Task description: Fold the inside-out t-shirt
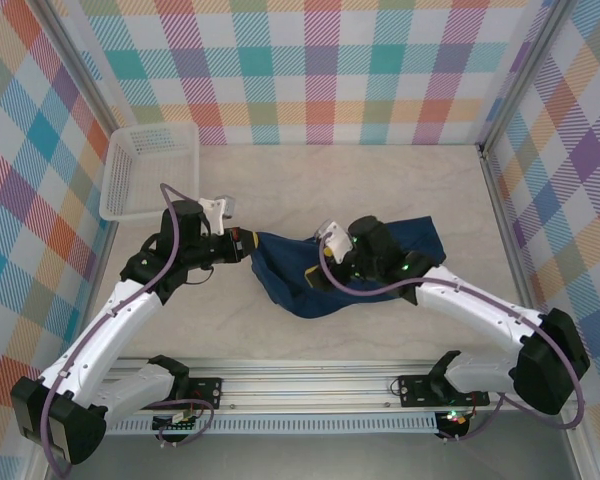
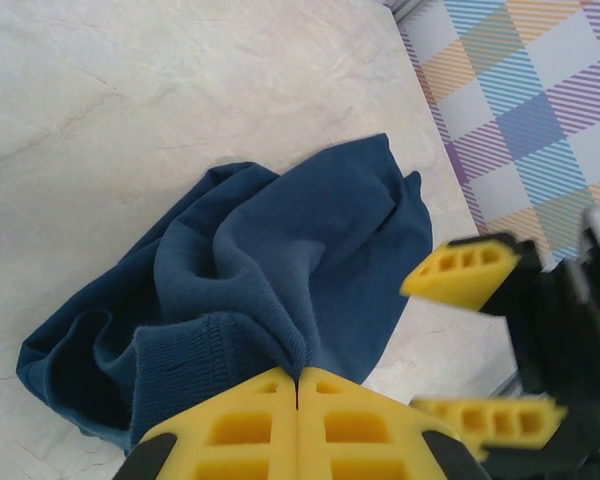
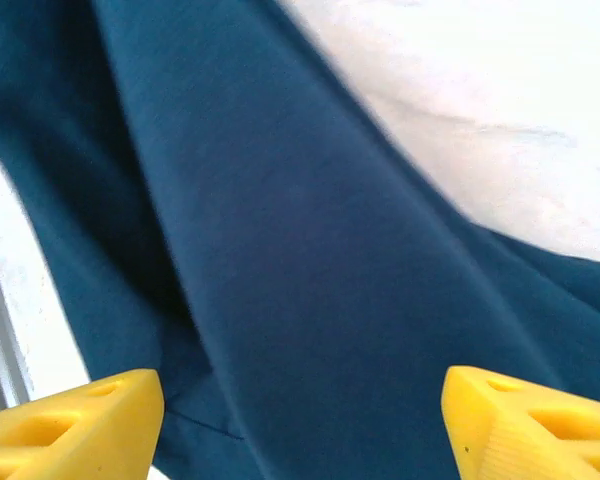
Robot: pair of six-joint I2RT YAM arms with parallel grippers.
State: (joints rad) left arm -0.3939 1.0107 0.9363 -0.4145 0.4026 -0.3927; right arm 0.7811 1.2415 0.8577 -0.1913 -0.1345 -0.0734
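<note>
navy t-shirt (image 2: 280, 260), crumpled, pinched by left gripper (image 2: 298, 385) (right gripper (image 3: 300, 420) spread wide).

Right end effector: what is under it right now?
Bunched navy t-shirt lies under the open right end effector, with the pale table showing beyond the cloth's edge. The table surface directly beneath the cloth is covered, so nothing there can be seen.
</note>
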